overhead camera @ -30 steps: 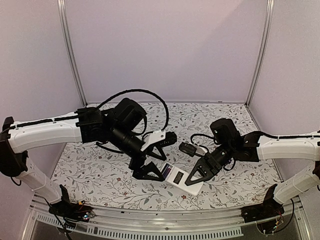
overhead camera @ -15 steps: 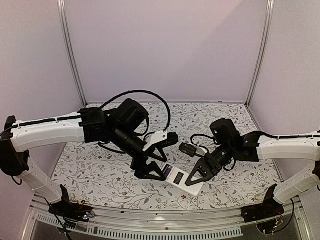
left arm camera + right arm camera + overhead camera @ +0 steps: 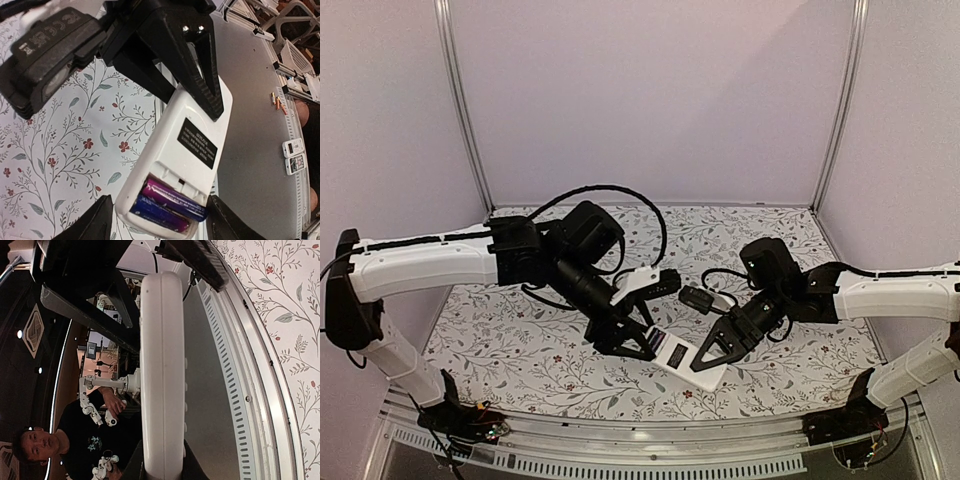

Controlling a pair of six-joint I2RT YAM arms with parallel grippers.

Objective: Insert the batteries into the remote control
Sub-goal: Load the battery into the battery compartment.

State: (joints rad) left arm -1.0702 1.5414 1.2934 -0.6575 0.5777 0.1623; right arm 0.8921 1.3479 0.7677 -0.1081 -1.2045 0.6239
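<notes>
Remote (image 3: pixel 192 130) is held white back up, near the front middle of the bench (image 3: pixel 60 150). It hangs well above the cloth. The right fingers (image 3: pixel 202 65) are closed tight on the end of the remote far from the bay, one on each flat face, and hold it steady. The right wrist view shows the remote edge-on in that grip. The bay (image 3: pixel 175 181) at the other end is uncovered, below the black label (image 3: pixel 199 142). Both batteries (image 3: pixel 170 202) lie in it side by side, one purple and one blue, touching each other. The left fingers (image 3: pixel 97 225) stand apart on either side of the bay end, close to the remote's edges but, as far as we see, not touching, and they hold nothing. We judge loading nearly done, since both cells are in place. The purple one may sit slightly proud, and we cannot confirm full seating. What seems left is to press them flat and fit a cover, if there is one; none is in view.
</notes>
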